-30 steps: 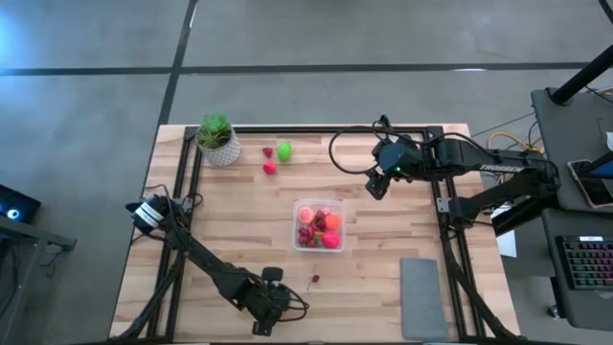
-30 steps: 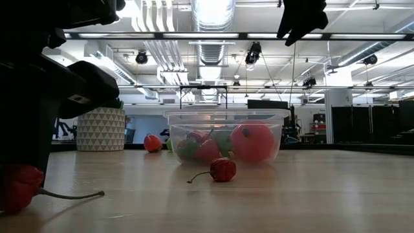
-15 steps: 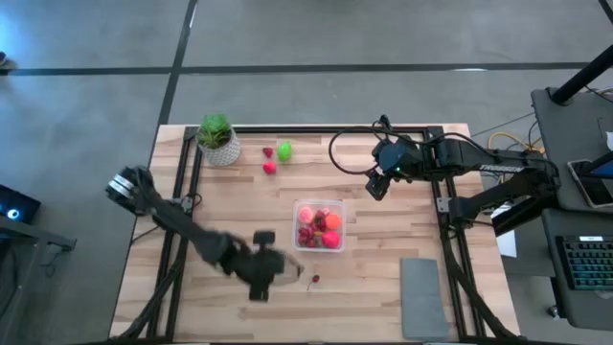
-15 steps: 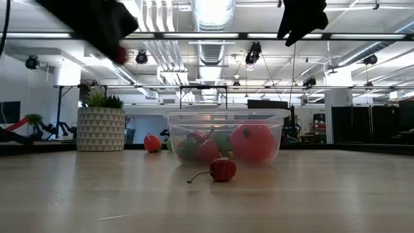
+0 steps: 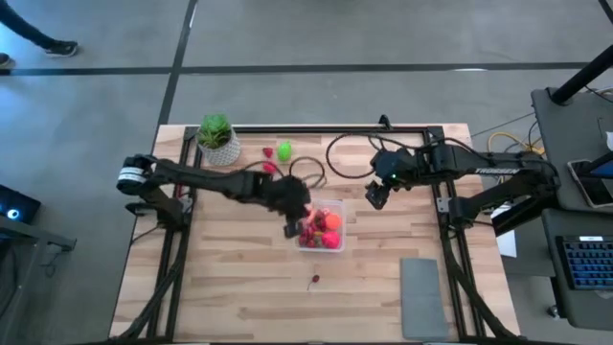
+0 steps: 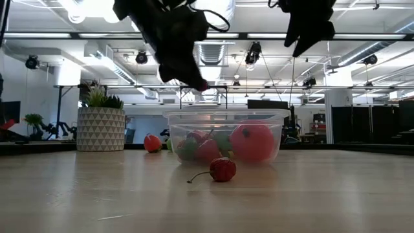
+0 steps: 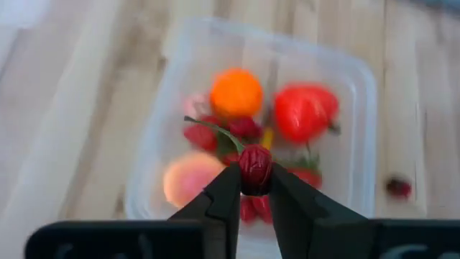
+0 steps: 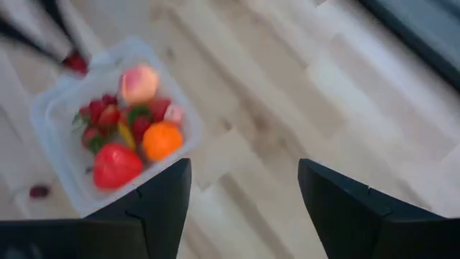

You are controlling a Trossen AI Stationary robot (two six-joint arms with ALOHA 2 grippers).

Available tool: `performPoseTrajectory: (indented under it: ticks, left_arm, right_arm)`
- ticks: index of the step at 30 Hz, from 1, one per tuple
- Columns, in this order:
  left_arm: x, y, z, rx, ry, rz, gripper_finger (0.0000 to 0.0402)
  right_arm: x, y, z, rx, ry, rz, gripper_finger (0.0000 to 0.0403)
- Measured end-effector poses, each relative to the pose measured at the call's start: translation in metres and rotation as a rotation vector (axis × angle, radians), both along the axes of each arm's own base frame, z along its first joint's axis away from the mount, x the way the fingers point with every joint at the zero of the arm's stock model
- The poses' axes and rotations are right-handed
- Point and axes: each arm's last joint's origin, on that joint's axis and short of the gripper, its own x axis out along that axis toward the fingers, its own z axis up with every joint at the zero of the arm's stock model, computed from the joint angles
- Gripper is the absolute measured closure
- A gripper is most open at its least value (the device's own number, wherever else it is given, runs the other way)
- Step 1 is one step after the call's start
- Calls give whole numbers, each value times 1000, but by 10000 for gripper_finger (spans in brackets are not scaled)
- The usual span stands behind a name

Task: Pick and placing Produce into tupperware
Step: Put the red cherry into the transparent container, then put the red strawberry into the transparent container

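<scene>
while the left gripper (image 7: 255, 188) pinches a cherry (image 7: 255, 165) above the tupperware (image 5: 320, 226) mid-table, the right gripper (image 8: 243, 183) hangs wide open and empty beside it; another cherry (image 5: 314, 281) lies on the table (image 5: 383, 268).

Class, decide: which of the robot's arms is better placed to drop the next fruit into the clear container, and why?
Left. The left gripper is shut on a cherry directly above the tupperware. The right gripper hangs open and empty beside it.
</scene>
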Motion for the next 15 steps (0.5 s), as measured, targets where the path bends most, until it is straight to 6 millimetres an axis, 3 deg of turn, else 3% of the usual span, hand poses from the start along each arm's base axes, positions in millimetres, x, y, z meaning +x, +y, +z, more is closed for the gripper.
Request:
performPoseTrajectory:
  ticks: [3,10,15]
  left_arm:
    - [5,8,2,-39,-34,17,328]
    - [5,0,-1,-166,-12,87,218]
    - [-7,-7,12,-159,8,82,167]
  right_arm:
    - [-1,6,-11,36,34,30,150]
    - [-3,15,-36,54,105,49,138]
    - [5,20,-47,113,38,120,136]
